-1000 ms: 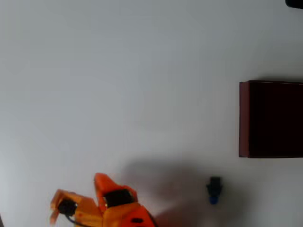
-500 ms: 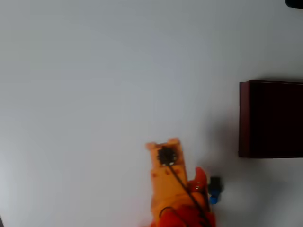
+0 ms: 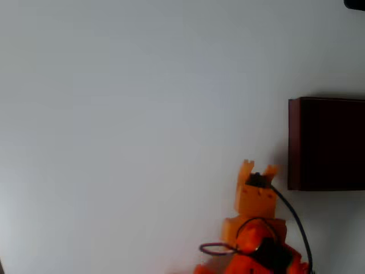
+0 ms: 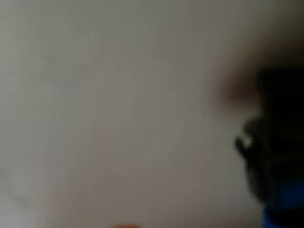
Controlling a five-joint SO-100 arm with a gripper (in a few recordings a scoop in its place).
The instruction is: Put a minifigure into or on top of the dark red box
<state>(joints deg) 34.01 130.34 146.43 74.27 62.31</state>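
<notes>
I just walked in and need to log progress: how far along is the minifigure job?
Nothing is done yet: the dark red box looks empty. In hand: the orange arm hangs beside the box; the blurry wrist view shows the minifigure close by, but whether it is gripped cannot be told. Left: placing it in the box.

No readable text or markings anywhere.

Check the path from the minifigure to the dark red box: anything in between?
Nothing visible. The arm covers the minifigure's spot from overhead; the wrist view shows it close, blurred. Only bare table lies before the dark red box.
</notes>
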